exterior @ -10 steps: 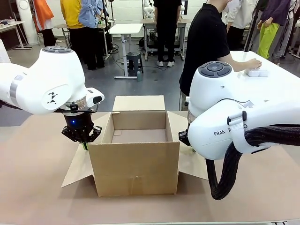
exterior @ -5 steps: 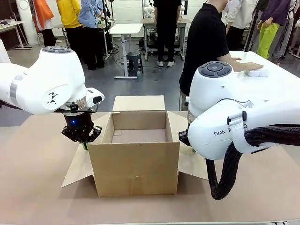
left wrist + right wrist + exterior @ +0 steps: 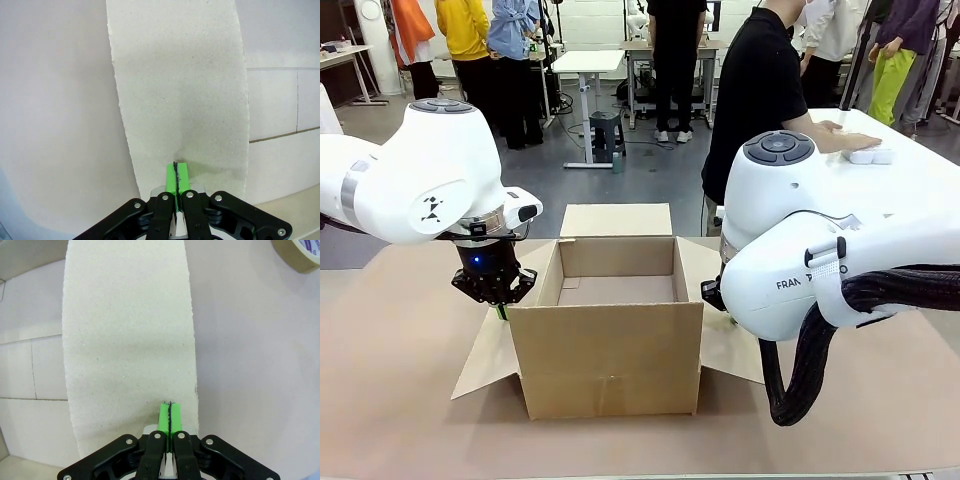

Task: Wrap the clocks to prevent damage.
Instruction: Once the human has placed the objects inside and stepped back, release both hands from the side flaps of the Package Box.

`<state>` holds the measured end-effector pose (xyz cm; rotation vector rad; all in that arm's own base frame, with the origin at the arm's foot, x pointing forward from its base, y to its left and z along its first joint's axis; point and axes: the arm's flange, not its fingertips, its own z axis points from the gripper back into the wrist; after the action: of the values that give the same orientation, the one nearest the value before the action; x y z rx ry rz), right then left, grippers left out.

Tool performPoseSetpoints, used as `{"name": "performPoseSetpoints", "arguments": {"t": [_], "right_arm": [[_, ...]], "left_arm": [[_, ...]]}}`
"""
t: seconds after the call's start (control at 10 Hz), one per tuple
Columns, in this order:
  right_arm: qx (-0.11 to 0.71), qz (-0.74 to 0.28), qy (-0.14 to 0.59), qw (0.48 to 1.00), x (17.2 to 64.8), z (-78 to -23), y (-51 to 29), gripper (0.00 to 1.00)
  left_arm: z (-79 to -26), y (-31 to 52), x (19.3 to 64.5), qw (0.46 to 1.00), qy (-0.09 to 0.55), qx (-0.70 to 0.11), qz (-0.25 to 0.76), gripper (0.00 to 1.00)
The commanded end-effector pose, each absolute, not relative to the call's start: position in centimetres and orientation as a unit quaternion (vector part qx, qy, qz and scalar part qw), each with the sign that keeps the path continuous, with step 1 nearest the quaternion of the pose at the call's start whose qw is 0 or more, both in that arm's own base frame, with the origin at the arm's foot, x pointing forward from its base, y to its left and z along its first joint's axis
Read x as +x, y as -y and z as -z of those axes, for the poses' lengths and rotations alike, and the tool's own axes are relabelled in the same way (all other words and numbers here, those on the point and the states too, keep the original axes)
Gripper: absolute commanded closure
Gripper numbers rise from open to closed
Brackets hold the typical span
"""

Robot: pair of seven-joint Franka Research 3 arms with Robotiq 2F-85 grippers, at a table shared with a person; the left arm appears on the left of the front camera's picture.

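Left gripper: fingers clenched, empty, tips at the pale cardboard side flap directly ahead. Right gripper: likewise at the opposite side flap. Hold both flaps down, leaving the open brown cardboard box accessible. Far beyond the fingers, small white blocks, probably the clocks, lie under a person's hand.

Brown cardboard box, white left arm, black left pincer with green pads

Brown counter: one open cardboard box sits mid-counter, side flaps splayed outward above the surface. A tape roll lies flat on the counter, just past the box's right flap.
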<state>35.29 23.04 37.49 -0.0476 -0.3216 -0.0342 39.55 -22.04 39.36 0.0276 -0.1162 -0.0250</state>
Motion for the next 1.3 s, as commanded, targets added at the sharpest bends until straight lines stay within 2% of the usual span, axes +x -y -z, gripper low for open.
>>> {"name": "performPoseSetpoints", "arguments": {"t": [0.0, 1.2], "right_arm": [[-0.025, 0.018, 0.161, 0.987, 35.31, -37.39, -23.04, 0.99], [-0.025, 0.018, 0.161, 0.987, 35.31, -37.39, -23.04, 0.99]], "left_arm": [[-39.36, 22.05, 39.54, 0.998, 0.058, 0.014, 0.013, 1.0], [-39.36, 22.05, 39.54, 0.998, 0.058, 0.014, 0.013, 1.0]]}}
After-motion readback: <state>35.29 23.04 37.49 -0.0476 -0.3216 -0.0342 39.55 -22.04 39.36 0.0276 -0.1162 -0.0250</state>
